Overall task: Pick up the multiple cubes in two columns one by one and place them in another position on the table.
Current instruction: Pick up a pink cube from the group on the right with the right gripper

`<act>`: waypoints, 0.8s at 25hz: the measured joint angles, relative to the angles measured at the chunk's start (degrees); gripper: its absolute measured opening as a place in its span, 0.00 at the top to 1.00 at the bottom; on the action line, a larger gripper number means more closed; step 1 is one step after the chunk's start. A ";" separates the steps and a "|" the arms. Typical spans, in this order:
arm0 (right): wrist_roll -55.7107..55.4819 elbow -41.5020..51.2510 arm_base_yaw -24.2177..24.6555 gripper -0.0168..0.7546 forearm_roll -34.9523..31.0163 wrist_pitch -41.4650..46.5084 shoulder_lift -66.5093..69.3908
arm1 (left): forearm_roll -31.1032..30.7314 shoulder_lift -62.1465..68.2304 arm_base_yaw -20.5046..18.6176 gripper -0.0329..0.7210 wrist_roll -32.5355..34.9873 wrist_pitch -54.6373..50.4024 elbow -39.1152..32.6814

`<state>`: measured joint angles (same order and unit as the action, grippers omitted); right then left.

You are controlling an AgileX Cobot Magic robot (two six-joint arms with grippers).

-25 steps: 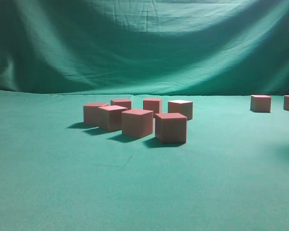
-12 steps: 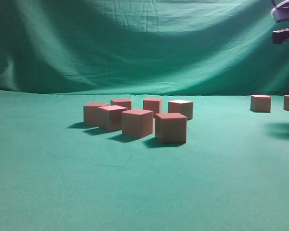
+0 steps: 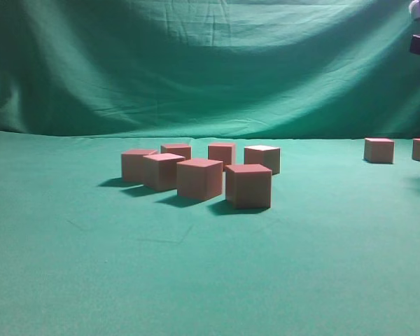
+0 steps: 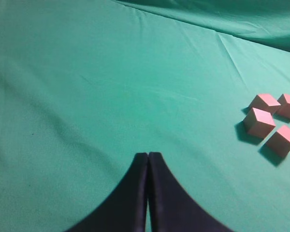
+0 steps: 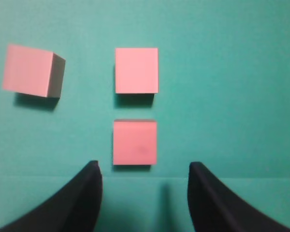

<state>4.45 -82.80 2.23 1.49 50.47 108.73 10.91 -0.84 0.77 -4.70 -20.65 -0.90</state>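
Just ahead of the right tool [image 5: 145, 193], between its two dark fingers and a little beyond their tips, sits one cube [image 5: 134, 142], square to the view, flat on the green bench [image 5: 241, 96]. That tool stands wide apart, empty, with clearance either side of the block. Directly past it, near but apart, a second cube [image 5: 136, 70]; off to the tool's left and slightly turned, a third [image 5: 33, 71]. Judgement: blocks look light, rigid, matte and sharp-edged, so not slippery and not fragile; best hold is on two opposite vertical faces, pads flat, centred so the block does not twist. Cloth is slightly wrinkled, so a set-down block may rock. Left tool [image 4: 148, 159] is pressed closed, holding nothing, over bare cloth; a cluster of cubes [image 4: 273, 123] lies well off to its right. Farther out, the exterior view shows the main group [image 3: 199, 175] mid-bench.
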 joint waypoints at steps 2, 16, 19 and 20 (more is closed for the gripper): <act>0.56 0.00 0.00 0.46 -0.38 -0.50 1.03 | 0.00 0.00 0.00 0.96 0.00 0.00 0.00; -3.41 0.00 0.00 0.38 -0.99 -4.31 9.03 | 0.00 0.00 0.00 0.96 0.00 0.00 0.00; -3.75 0.00 0.00 0.44 -1.10 -4.95 9.34 | 0.00 0.00 0.00 0.96 0.00 0.00 0.00; -3.75 0.00 0.00 0.50 -1.10 -4.95 9.34 | 0.00 0.00 0.00 0.96 0.00 0.00 0.00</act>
<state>0.70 -82.80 2.23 0.38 45.52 118.07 10.91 -0.84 0.77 -4.70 -20.65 -0.90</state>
